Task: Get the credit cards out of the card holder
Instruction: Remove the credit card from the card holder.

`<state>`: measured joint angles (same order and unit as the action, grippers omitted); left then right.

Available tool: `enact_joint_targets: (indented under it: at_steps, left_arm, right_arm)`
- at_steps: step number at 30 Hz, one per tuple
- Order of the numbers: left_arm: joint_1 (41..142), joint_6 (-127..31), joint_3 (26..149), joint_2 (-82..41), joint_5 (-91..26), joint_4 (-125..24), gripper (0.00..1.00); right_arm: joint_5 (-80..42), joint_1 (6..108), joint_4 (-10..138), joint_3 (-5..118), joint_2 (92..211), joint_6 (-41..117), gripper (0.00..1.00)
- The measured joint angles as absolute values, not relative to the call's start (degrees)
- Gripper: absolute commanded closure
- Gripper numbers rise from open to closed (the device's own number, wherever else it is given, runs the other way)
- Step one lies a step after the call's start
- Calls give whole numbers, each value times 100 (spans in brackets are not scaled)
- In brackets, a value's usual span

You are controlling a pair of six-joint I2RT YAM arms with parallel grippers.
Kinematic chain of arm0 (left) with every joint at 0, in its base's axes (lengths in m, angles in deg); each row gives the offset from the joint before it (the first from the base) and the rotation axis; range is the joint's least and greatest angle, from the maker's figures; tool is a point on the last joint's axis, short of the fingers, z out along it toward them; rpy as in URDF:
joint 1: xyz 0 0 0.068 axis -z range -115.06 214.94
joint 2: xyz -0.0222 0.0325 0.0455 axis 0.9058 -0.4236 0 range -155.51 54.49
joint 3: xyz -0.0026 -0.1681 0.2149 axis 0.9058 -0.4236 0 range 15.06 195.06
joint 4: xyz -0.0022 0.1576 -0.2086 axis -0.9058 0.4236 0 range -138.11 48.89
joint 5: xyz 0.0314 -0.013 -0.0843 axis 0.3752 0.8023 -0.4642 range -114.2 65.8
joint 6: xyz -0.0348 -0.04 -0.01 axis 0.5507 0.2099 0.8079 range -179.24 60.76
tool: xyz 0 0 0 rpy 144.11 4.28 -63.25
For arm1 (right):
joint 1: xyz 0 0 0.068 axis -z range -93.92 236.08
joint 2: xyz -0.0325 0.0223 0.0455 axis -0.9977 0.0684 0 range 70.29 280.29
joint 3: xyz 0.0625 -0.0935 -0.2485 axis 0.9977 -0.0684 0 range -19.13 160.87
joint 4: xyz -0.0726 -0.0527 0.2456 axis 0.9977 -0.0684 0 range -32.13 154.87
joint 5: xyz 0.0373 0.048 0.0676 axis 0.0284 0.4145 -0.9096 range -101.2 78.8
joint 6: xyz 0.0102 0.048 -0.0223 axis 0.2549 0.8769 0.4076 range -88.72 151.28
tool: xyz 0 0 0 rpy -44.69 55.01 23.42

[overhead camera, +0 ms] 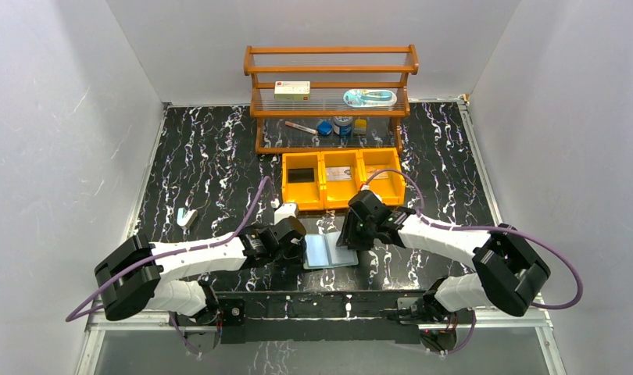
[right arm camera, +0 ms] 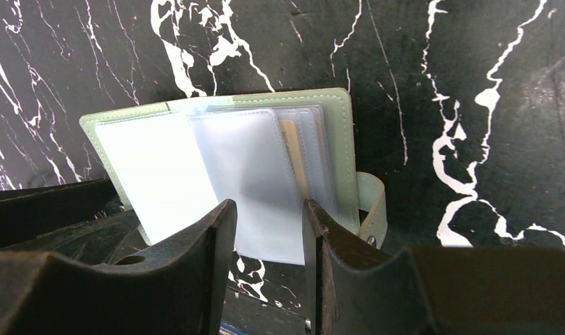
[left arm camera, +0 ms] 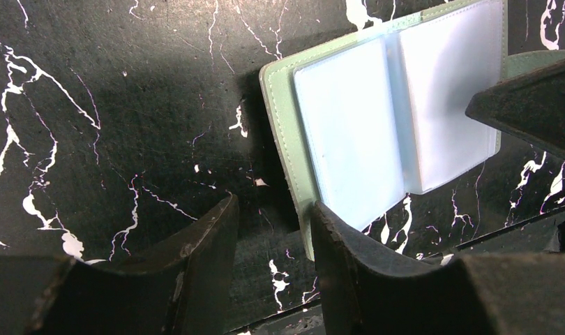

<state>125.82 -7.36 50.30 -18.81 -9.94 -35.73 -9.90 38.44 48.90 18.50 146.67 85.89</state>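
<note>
Black white-veined marble-look table (overhead camera: 204, 156) fills the floor. Wooden slatted shelf rack (overhead camera: 329, 70) at the far edge, a white oblong box with red label (overhead camera: 291, 91) on its middle level. Orange plastic 3-compartment bin (overhead camera: 323, 197) sits just near of the rack.

2 arms reach inward to the table's middle. Left gripper (overhead camera: 301, 239) (left arm camera: 269, 209): fingers spread, mostly bare table in the gap, its right finger just beside the holder's left edge. Right gripper (overhead camera: 351, 233) (right arm camera: 266, 206): fingers spread too, low over the holder's right half, a clear sleeve showing in the gap, not pinched.

Sage-green bifold card holder (overhead camera: 329, 251) (left arm camera: 349, 139) (right arm camera: 217, 160) lies open and flat on the table between the 2 grippers, near of the bin, pale blue-green clear sleeves fanned up. Its snap tab (right arm camera: 374, 206) curls off the right edge.

Orange-tan plastic card (right arm camera: 291, 146) sits inside the right-hand sleeves, only a thin strip showing. Dark flat card (overhead camera: 301, 175) lies in the bin's left compartment, greyish flat card (overhead camera: 338, 173) in the middle one.

Small white object (overhead camera: 187, 217) on the table far left, too small to identify.
</note>
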Motion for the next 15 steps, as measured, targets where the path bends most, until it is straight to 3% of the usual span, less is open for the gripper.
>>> enact_joint_targets:
  at_steps: [15]
  left_arm:
    - [12582, -784, 5030, -1912, -1031, -3573, 61]
  right_arm:
    - [-1640, 3850, 5666, 1826, 14973, 8633, 47]
